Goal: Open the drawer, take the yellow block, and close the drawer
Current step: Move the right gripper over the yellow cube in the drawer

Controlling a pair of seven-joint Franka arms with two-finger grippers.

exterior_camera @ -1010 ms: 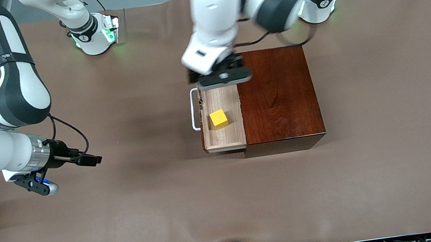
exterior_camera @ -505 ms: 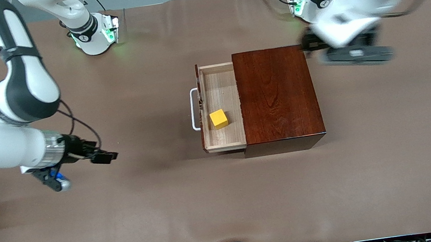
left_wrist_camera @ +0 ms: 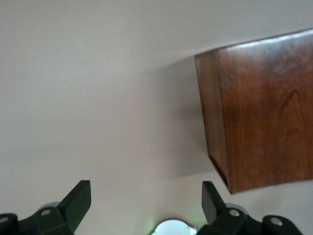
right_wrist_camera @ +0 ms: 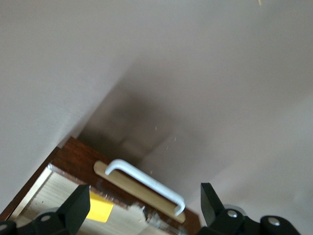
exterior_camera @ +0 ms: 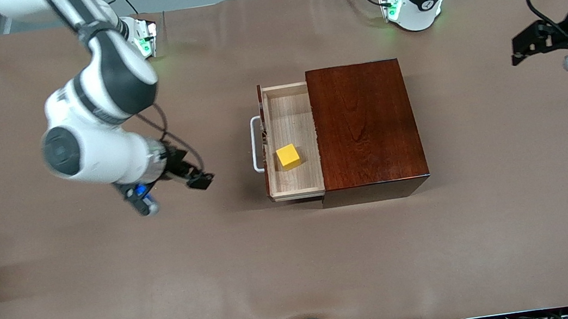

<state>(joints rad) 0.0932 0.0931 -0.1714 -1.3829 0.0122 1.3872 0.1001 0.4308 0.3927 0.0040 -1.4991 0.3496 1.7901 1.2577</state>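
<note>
Frame centre: yellow block (exterior_camera: 288,157) in the drawer (exterior_camera: 291,142), pulled out of the wooden box (exterior_camera: 365,127) toward the right arm's end.

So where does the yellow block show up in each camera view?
Front view: block in the open drawer, near the handle.
Left wrist view: not in it; only the box shows.
Right wrist view: a yellow corner at the lower edge, in the drawer.
Shared landmark: the box.

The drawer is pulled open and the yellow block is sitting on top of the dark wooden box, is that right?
Not quite. The drawer is open, but the yellow block lies inside it, not on the wooden box. The front view shows this.
</note>
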